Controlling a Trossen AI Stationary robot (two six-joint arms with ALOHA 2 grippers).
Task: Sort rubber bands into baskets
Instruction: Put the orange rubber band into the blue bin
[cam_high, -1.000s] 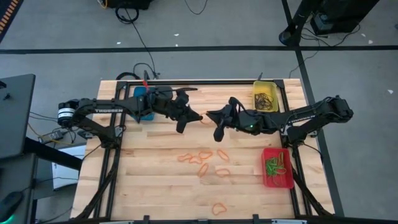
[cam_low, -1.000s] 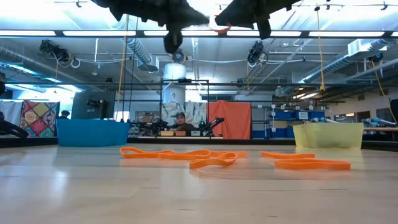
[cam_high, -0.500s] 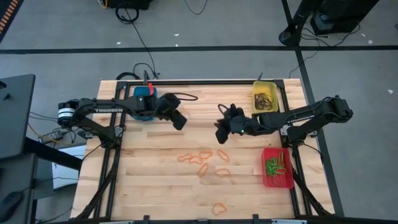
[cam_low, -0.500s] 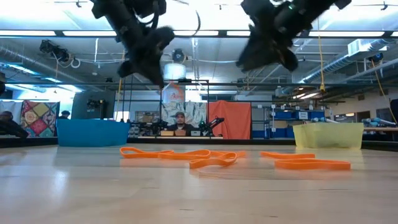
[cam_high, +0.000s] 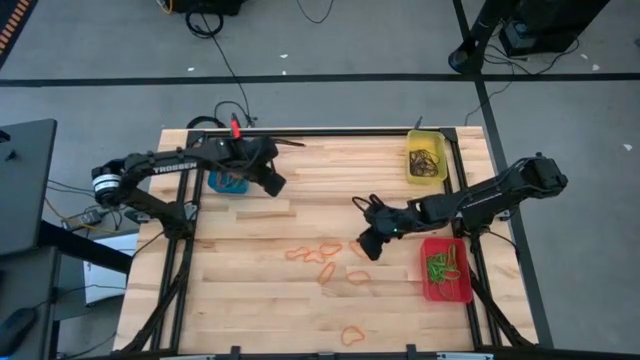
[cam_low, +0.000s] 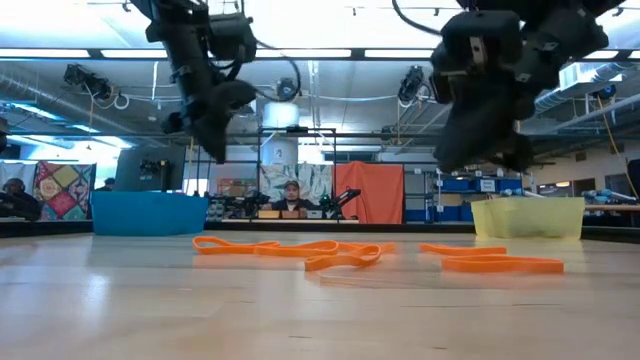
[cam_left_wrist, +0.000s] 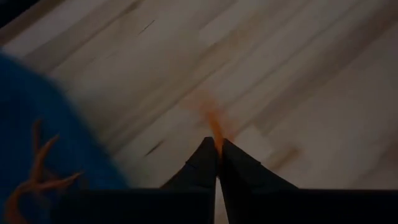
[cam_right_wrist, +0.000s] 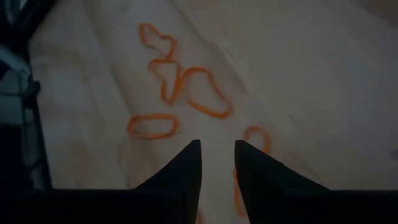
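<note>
As the right gripper (cam_high: 367, 246) drops from mid-worktop toward the loose orange rubber bands (cam_high: 325, 255), jaws parted and empty, another pick looks imminent. The left gripper (cam_high: 274, 183), jaws pinched on an orange band (cam_left_wrist: 213, 122), has pulled back beside the blue basket (cam_high: 226, 181); yellow basket (cam_high: 427, 152) and red basket (cam_high: 446, 270) hold sorted loops.

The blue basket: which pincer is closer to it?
Left. The left pincer hangs right beside the blue basket; the right pincer is far across the table.

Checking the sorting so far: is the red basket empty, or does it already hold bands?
Not empty. The high view shows the red basket holding a tangle of green rubber bands.
</note>
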